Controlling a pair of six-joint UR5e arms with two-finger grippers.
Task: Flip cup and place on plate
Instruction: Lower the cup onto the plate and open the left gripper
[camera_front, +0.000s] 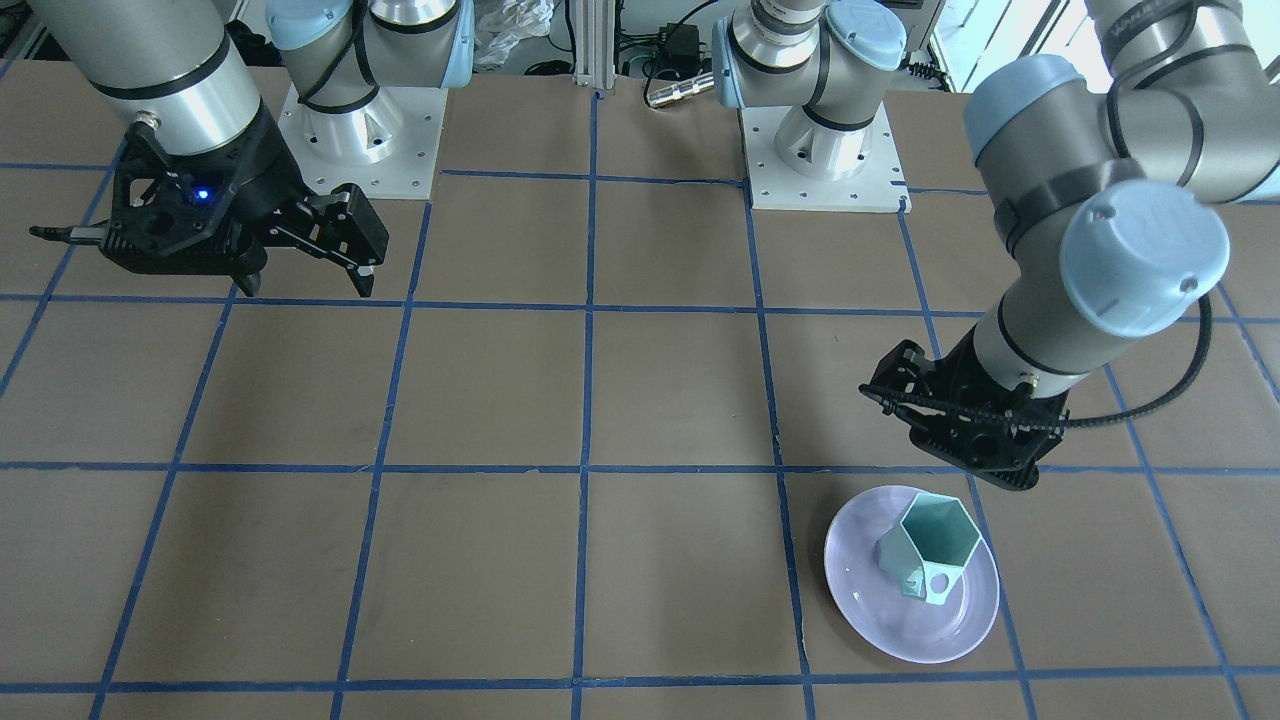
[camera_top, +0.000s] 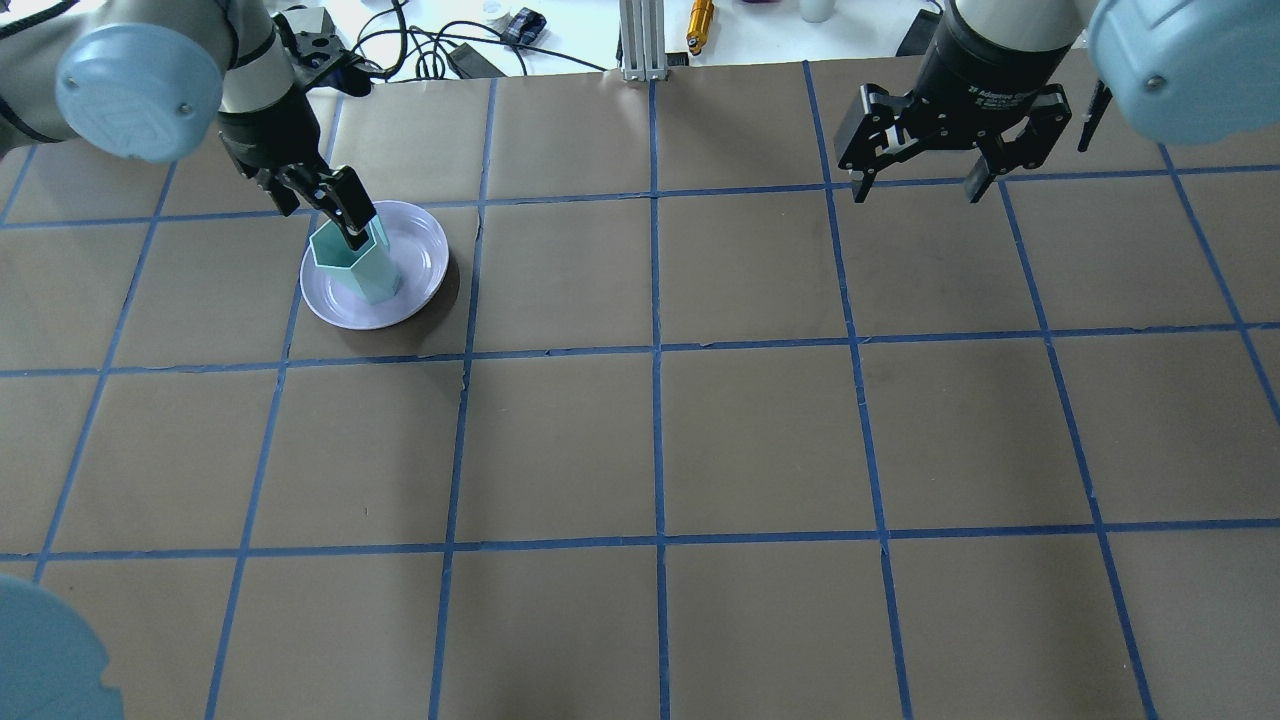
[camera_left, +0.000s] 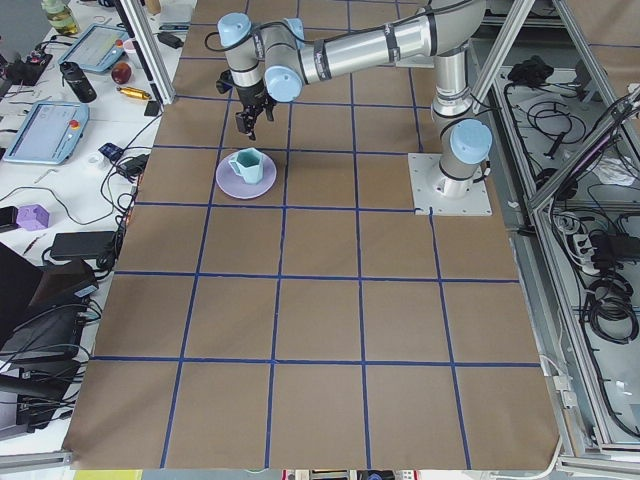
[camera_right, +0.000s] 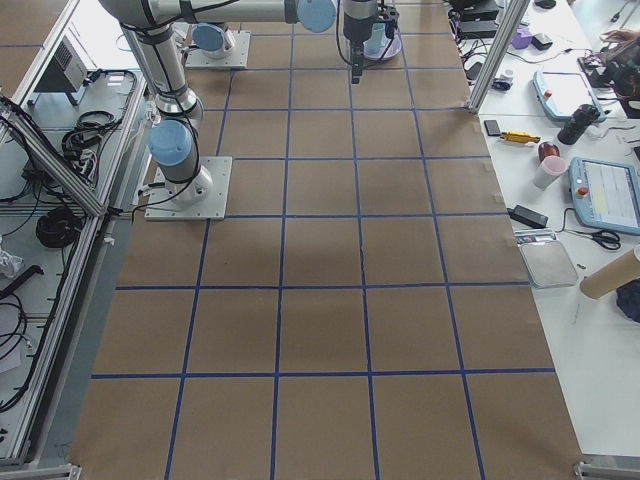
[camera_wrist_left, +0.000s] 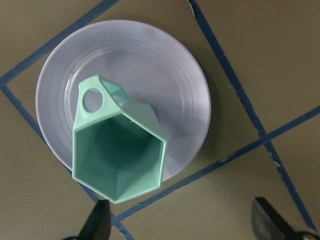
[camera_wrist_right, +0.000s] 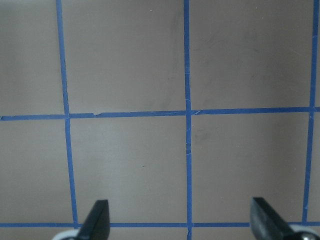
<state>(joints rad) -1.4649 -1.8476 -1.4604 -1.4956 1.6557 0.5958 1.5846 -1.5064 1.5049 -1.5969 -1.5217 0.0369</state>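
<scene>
Cup (camera_front: 930, 545) stands upright on the plate (camera_front: 900, 620), mouth up, on the robot's left side of the table (camera_front: 480, 390), which is brown w/ a blue tape grid.

Cup: pale mint green, faceted walls, six-sided rim, wider at the top than at the base. Inside is the same green, w/ nothing seen in it. The handle (camera_wrist_left: 95, 97) is an angular open frame w/ a round hole. In the front view it points away from the robot. The base print is hidden.

Plate: round, shallow, pale lavender, glossy, w/ a raised rim, approx. twice as wide as the cup. The cup sits off-centre on it. In the left wrist view the cup's rim overlaps the plate's edge.

Left gripper (camera_top: 345, 215) hangs above the cup. Fingers (camera_wrist_left: 100, 222) are spread wide in the wrist view, w/ nothing between them. The overhead view shows one finger in front of the cup's rim; can't tell if it touches.

Right gripper (camera_top: 920, 185) is well apart on the other side, above bare table, fingers spread, holding nothing.
</scene>
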